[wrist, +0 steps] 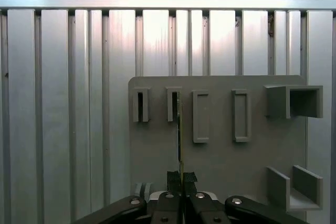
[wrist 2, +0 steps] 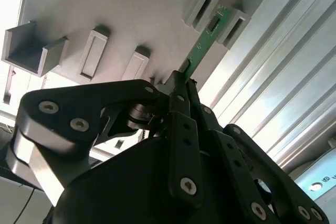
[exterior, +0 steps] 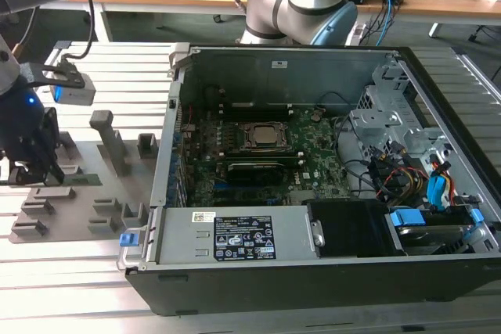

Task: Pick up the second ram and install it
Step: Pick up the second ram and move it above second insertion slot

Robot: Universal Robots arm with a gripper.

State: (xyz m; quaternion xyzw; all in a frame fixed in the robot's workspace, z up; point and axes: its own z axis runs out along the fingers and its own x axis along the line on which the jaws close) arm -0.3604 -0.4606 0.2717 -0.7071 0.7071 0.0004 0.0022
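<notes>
The second ram [wrist 2: 205,40] is a thin green board, seen edge-on as a narrow line [wrist: 179,129] in the first wrist view. Its far end is lifted clear of two grey holder blocks [wrist 2: 201,7] on the grey holder plate [wrist: 220,161]. My gripper [wrist 2: 181,80] is shut on the middle of the stick, black fingers [wrist: 173,179] pressed on both flat sides. In the exterior view the gripper [exterior: 35,168] hangs low over the holder plate [exterior: 86,193] at the exterior view's left, well apart from the open computer case [exterior: 313,256].
Inside the case lie the green motherboard [exterior: 313,166] with a processor socket [exterior: 264,137], cables and a drive cage [exterior: 391,107] toward the exterior view's right. Other grey holder blocks [exterior: 109,140] stand on the plate. Ribbed aluminium table [wrist: 63,103] surrounds everything.
</notes>
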